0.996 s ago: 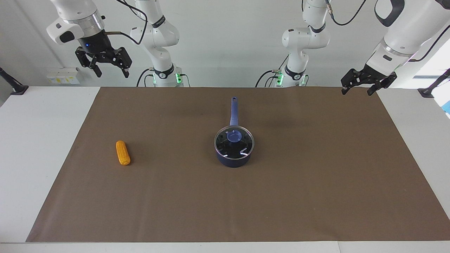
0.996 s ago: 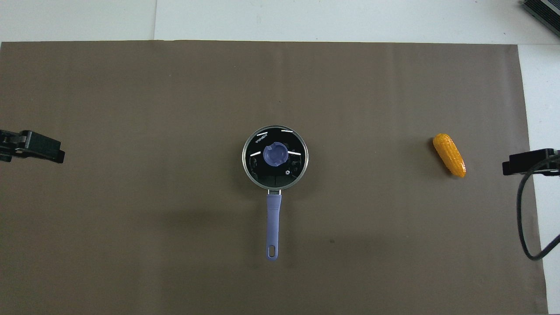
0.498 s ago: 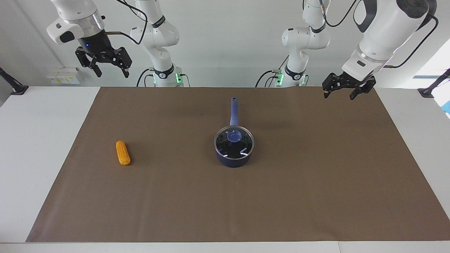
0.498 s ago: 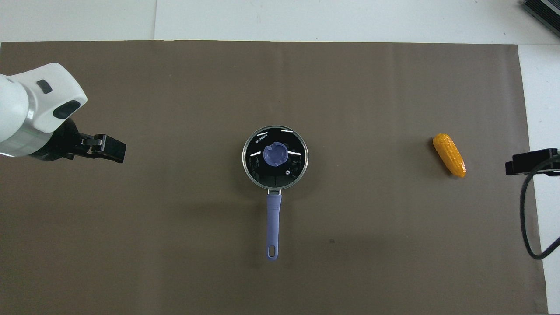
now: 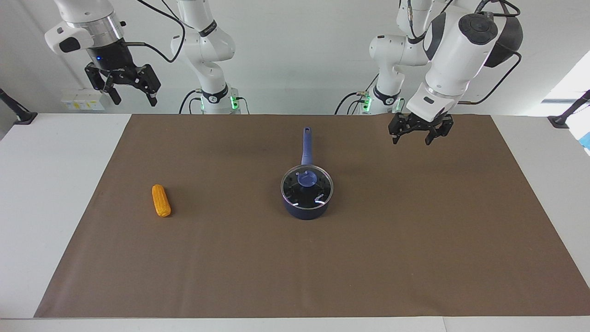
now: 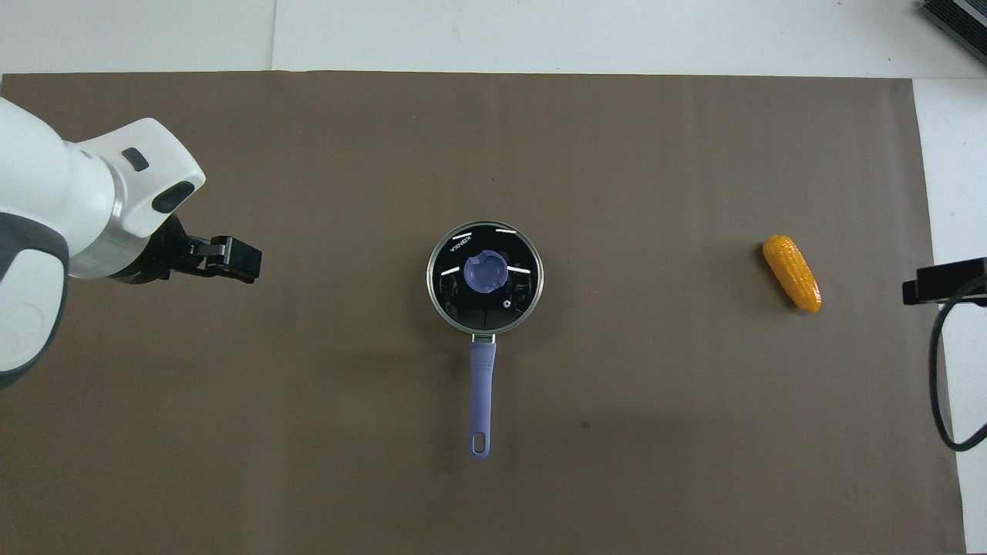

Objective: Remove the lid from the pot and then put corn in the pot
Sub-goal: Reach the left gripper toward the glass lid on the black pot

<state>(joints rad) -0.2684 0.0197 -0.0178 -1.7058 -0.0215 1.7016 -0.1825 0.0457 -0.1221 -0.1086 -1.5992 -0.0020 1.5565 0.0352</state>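
Two white Franka arms, glossy rounded shells, black joint bands. Left arm (image 5: 454, 44): dark grey cap at elbow joint, black cable looping along it, silver ring plus grey oval button above jaws. Left gripper (image 5: 415, 133) black, angular. Right arm (image 5: 85, 23): silver wrist ring, black cables trailing. Right gripper (image 5: 124, 85) black, blue light above jaws. Green lights at both bases.
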